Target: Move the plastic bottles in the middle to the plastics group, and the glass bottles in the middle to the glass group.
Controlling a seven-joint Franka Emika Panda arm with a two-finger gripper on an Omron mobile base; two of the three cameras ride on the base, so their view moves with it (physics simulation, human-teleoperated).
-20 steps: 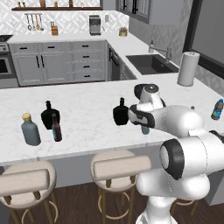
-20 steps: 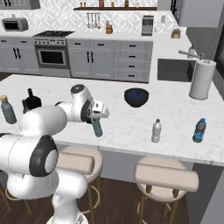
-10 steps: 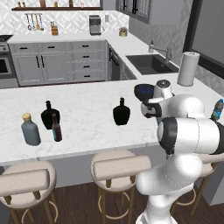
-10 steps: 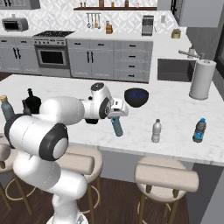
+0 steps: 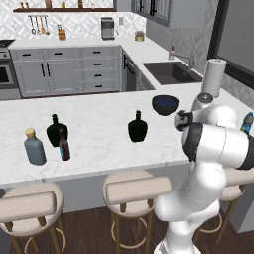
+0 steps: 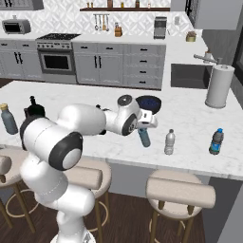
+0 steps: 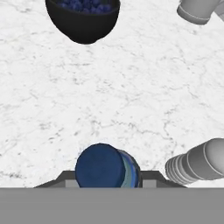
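White marble island counter (image 5: pixel 99 124) with three round stools tucked under the near edge. Grey cabinets along the back wall, oven on the left, sink on the far right run, utensils hanging under a wall shelf, coffee machine in the corner.

On the counter:
- grey bottle (image 5: pixel 34 147) with tan cap at the left end, a round black flask (image 5: pixel 56 131) just behind it, brown beer bottle (image 5: pixel 63 145) just beside both
- second black flask (image 5: pixel 138 127) standing alone mid-counter
- dark bowl (image 5: pixel 165 104) with blue contents further back
- paper towel roll (image 6: pixel 219 86) upright near the sink
- clear bottle (image 6: pixel 169 142) and dark blue bottle (image 6: pixel 216 141) upright near the right end, a little apart from each other

Claw (image 6: pixel 143 128): pinching the light-blue bottle (image 6: pixel 144 137) near its top, jaws part closed on it. Bottle hangs below the hand, slightly tilted, above the marble; can't tell for sure if its base clears the surface. It sits between the mid-counter flask and the clear bottle, closer to the clear one, just in front of the bowl.

Hand view: the bottle's blue end (image 7: pixel 103 166) faces the camera at the bottom centre, bowl at the top, clear bottle (image 7: pixel 197 162) at the lower right, towel roll in the upper right corner. Fingertips show on either side of the bottle there.
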